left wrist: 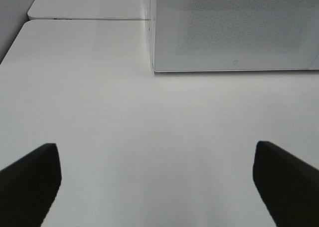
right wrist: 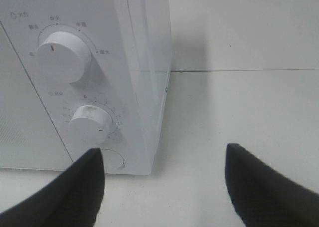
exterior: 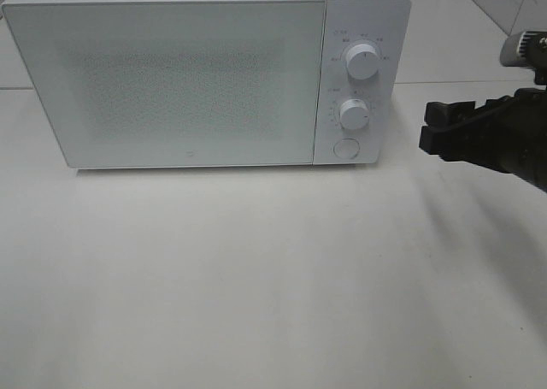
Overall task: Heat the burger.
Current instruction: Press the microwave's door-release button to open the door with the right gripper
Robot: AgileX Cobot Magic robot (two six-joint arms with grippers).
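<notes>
The burger is out of view in every frame. A white microwave (exterior: pixel 171 81) stands at the back of the table with its door closed. My right gripper (exterior: pixel 433 126) hovers just right of the control panel, open and empty. In the right wrist view the right gripper (right wrist: pixel 162 187) faces the panel's right edge, with one finger (right wrist: pixel 75 192) below the lower knob (right wrist: pixel 92 123). My left gripper (left wrist: pixel 157 182) is open wide over bare table, well in front of the microwave door (left wrist: pixel 234 27). It holds nothing and does not show in the exterior high view.
The control panel carries an upper knob (exterior: pixel 362 62), a lower knob (exterior: pixel 353 114) and a round button (exterior: pixel 344 147). A white table (exterior: pixel 256 278) spreads out in front of the microwave. A second table surface (left wrist: pixel 84 7) adjoins at the back left.
</notes>
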